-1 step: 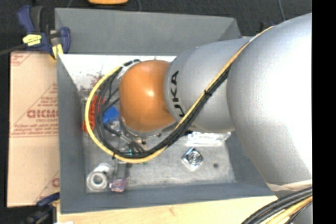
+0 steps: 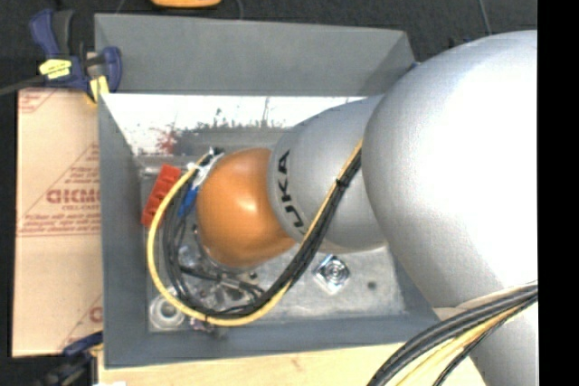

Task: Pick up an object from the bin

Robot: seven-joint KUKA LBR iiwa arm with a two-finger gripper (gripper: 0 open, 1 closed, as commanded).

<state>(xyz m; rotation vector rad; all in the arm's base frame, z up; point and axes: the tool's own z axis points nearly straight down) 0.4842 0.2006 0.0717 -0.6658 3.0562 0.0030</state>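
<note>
Your arm (image 2: pixel 434 185) is deep in the bin (image 2: pixel 122 221), with the orange cover (image 2: pixel 237 205) right over the left half of the floor. The claw (image 2: pixel 210 274) sits below that cover, dark among the cables (image 2: pixel 152 253). How wide it stands, or whether it has anything, I cannot tell.

Nearest it are a red piece (image 2: pixel 159 192) against the left wall, a ring (image 2: pixel 166 312) in the front-left corner, and a nut (image 2: pixel 332 273) just beside the arm on the right. Which one you're on is hidden.

My call: you're at the grasp. Close gently and lift straight up. Mind the cables don't snag the ring or drag along the front wall.
</note>
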